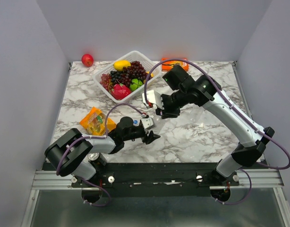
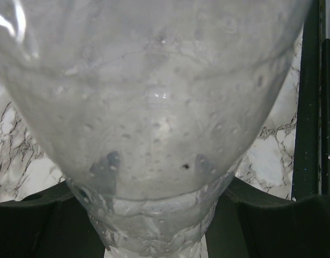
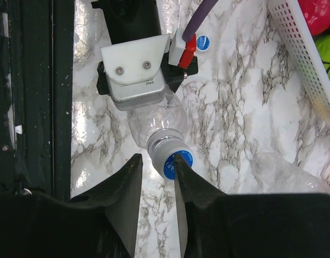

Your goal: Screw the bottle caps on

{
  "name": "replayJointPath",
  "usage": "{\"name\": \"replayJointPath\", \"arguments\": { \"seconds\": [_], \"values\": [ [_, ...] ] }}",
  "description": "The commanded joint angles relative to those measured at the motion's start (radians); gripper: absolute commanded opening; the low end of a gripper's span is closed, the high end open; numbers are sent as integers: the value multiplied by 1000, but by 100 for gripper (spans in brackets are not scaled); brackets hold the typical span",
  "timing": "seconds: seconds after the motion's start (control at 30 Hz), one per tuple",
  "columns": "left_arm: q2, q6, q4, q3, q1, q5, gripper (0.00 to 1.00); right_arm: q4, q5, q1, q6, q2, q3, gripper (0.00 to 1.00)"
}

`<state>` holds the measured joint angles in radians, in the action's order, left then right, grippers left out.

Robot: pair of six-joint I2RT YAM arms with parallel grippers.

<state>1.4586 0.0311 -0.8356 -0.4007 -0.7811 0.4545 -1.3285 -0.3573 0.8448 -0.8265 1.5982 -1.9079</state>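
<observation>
My left gripper (image 1: 152, 136) is shut on a clear bottle (image 2: 154, 107), which fills the left wrist view; the dark fingers (image 2: 36, 215) press its lower part from both sides. In the right wrist view that bottle (image 3: 154, 121) points toward me with a blue cap (image 3: 170, 164) on its neck. My right gripper (image 3: 156, 157) is open, its fingertips either side of the cap, the right one overlapping it. A second blue cap (image 3: 202, 42) lies loose on the marble, also in the top view (image 1: 136, 122). A second clear bottle (image 3: 283, 172) lies at the right. The third bottle and cap are hidden.
A white basket (image 1: 144, 60) of fruit stands at the back centre; its wall shows in the right wrist view (image 3: 299, 48). An orange snack bag (image 1: 97, 121) lies left of the left gripper. An orange packet (image 1: 174, 64) and a red apple (image 1: 87, 60) sit at the back.
</observation>
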Motion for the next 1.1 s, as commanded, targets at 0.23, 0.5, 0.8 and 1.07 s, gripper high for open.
{"name": "replayJointPath", "arguments": {
  "seconds": [0.23, 0.5, 0.8, 1.07],
  "values": [
    [-30, -59, -77, 14, 2, -36, 0, -172, 66, 11, 70, -43, 44, 35],
    [-33, -1, -56, 10, 2, -8, 0, -149, 66, 10, 86, -14, 3, 35],
    [-34, 79, -20, 3, 2, 6, 0, -176, 75, 13, 69, 12, -49, 35],
    [-41, 79, -26, 11, 2, 1, 0, -167, 50, 16, 70, 14, -26, 33]
  ]
}}
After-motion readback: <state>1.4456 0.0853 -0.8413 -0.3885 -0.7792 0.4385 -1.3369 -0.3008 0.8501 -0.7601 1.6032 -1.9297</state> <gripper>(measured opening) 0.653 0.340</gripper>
